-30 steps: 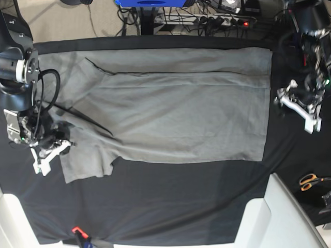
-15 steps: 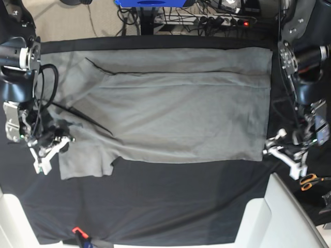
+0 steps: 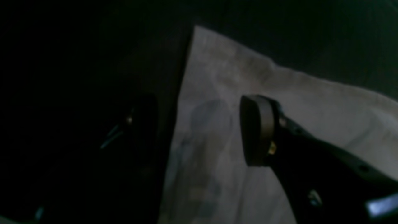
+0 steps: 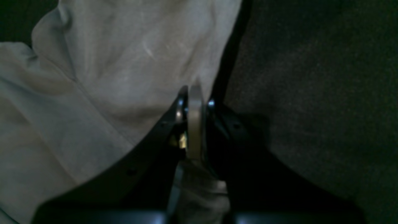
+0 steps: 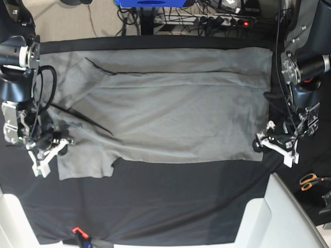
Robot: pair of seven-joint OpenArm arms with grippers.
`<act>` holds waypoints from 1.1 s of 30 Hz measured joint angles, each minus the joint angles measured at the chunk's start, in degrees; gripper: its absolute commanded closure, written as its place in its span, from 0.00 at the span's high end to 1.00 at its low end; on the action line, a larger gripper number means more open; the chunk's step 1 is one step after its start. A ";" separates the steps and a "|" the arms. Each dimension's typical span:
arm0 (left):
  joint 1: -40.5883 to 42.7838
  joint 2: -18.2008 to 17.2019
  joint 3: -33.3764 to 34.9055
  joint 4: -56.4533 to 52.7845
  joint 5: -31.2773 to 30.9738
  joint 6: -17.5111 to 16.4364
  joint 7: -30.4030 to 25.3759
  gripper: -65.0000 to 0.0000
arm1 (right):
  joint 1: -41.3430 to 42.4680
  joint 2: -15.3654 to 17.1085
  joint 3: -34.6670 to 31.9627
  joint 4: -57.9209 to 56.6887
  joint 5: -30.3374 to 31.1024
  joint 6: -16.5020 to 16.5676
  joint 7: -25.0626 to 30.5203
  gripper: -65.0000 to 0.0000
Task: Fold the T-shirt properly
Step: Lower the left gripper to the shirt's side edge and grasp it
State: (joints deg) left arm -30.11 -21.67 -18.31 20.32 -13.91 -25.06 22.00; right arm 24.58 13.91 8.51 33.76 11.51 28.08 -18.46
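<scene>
Light-grey cotton T-shirt [image 5: 170, 113] spread flat on black-clothed tabletop [image 5: 170, 201] — right hand [image 4: 194, 102] pinched tight on sleeve edge, left hand [image 3: 199, 127] gaping over hem corner, presumably readying a two-corner fold.

The T-shirt [image 5: 176, 111] is spread flat and lengthwise across the black cloth; it is light grey and softly wrinkled; a long fold is seen along its far edge; one short sleeve is turned toward the near-left corner.
</scene>
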 measured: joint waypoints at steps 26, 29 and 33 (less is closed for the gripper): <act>5.84 4.81 -0.35 9.05 -0.96 0.81 2.91 0.00 | -1.29 -0.15 0.00 0.07 0.00 -0.02 0.02 0.00; 6.49 4.70 -0.35 9.38 -1.36 0.42 2.86 0.00 | -1.27 -0.15 0.00 0.07 0.00 -0.02 0.04 0.00; 7.30 4.46 -0.33 10.40 -1.66 -0.17 3.39 0.00 | -1.29 -0.15 0.00 0.07 0.02 0.00 0.04 0.00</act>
State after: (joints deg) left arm -22.81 -17.21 -18.63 30.72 -15.57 -25.23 25.39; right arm 23.29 13.76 8.51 33.82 11.53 28.08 -18.41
